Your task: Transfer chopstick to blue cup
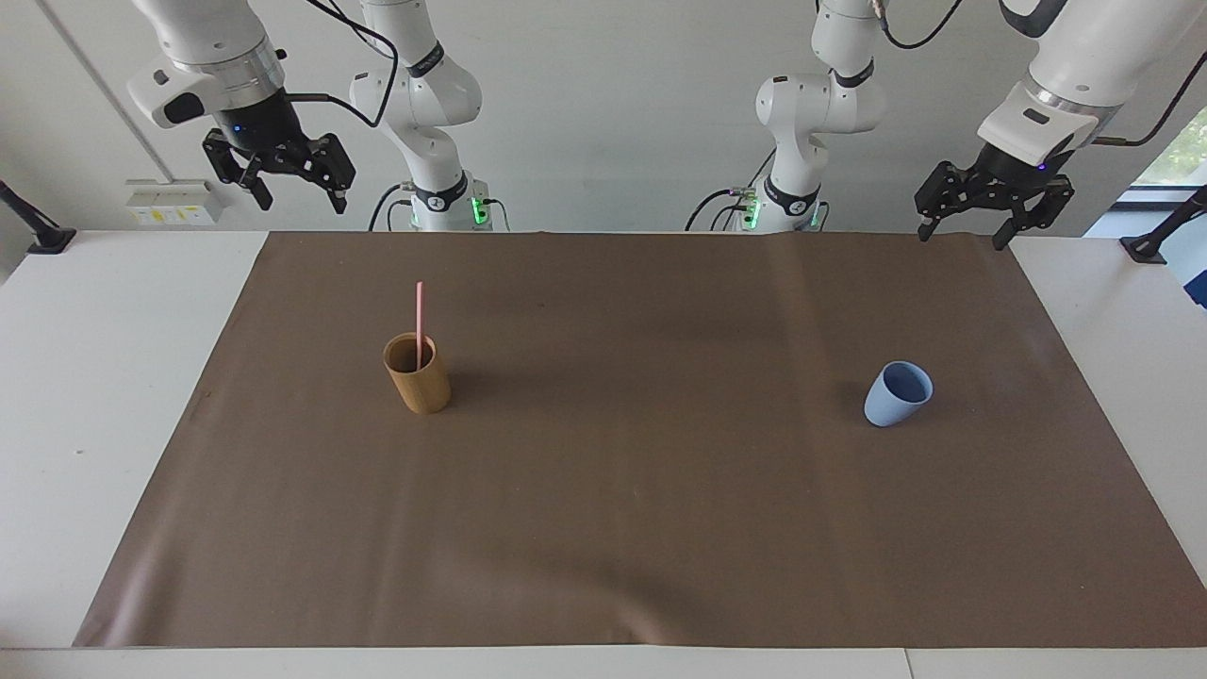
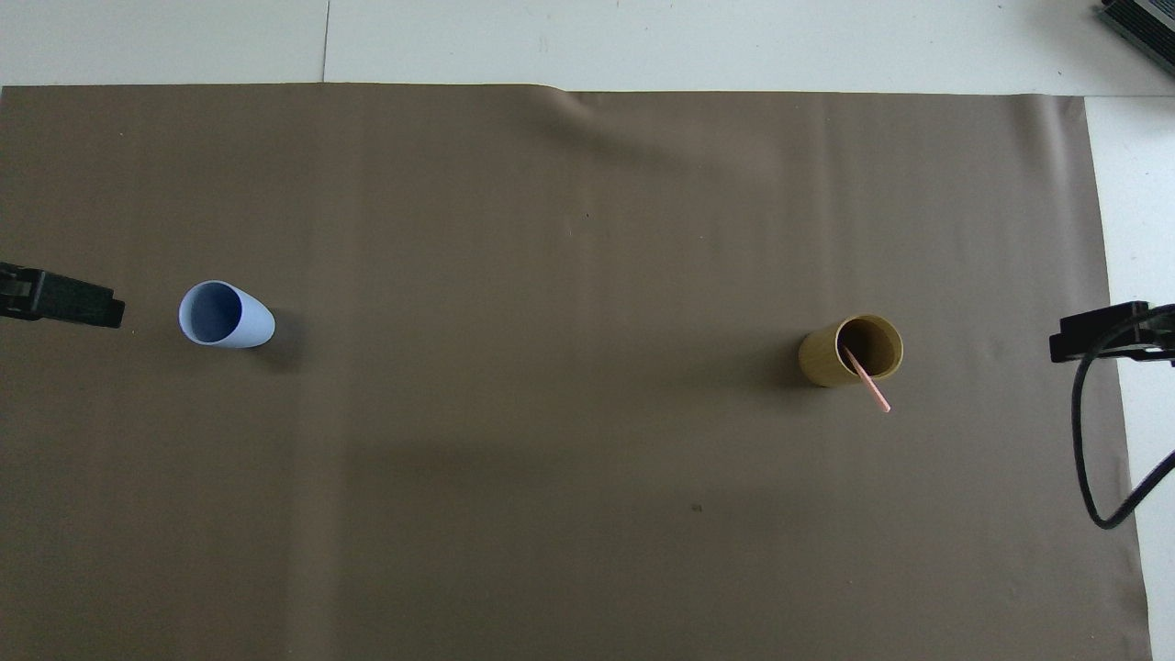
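Note:
The pink chopstick (image 1: 419,319) stands nearly upright in a tan cylindrical cup (image 1: 418,377) toward the right arm's end of the table, its top well above the rim. Seen from overhead, the chopstick (image 2: 867,381) leans on the tan cup's (image 2: 826,360) rim nearest the robots. The blue cup (image 1: 897,394) (image 2: 224,315) stands upright with nothing in it toward the left arm's end. My right gripper (image 1: 300,198) hangs open high over the mat's right end. My left gripper (image 1: 964,232) hangs open over the mat's left end. Neither holds anything.
A brown mat (image 1: 603,509) covers most of the white table (image 1: 94,377), and both cups stand on it. A black cable (image 2: 1088,459) loops down from the right arm at the mat's edge. The arm bases (image 1: 443,203) stand at the robots' edge of the table.

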Robot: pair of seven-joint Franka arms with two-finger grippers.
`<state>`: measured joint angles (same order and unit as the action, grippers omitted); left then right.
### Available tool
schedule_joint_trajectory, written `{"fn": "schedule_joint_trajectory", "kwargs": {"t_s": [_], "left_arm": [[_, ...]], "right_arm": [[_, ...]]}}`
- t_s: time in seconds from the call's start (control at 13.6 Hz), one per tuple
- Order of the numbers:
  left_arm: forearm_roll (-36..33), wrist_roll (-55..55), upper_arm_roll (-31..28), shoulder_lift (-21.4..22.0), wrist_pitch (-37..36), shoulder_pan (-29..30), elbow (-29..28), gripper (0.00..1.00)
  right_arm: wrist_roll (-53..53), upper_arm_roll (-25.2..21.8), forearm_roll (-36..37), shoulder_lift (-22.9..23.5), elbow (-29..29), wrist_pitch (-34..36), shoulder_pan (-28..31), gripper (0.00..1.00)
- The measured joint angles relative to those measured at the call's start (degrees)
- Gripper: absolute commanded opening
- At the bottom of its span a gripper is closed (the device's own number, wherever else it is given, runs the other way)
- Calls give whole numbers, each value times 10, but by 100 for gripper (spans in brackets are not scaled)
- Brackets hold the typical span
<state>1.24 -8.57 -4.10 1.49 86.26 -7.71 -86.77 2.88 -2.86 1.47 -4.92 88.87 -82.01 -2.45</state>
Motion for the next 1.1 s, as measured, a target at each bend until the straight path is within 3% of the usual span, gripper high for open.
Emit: {"fn": "schedule_joint_trajectory", "kwargs": {"t_s": [0.44, 0.59, 0.88, 1.1], "left_arm": [[0, 0, 0, 0, 22, 0, -4, 100], [0, 0, 0, -1, 42, 0, -29, 100], [0, 0, -2, -8, 180, 8, -132, 100], [1, 0, -2, -23, 246, 29, -174, 100]], "right_arm": [[0, 0, 0, 0, 0, 0, 0, 100], [0, 0, 0, 0, 0, 0, 0, 100], [0, 0, 0, 0, 0, 0, 0, 100], [0, 0, 0, 0, 0, 0, 0, 100]]}}
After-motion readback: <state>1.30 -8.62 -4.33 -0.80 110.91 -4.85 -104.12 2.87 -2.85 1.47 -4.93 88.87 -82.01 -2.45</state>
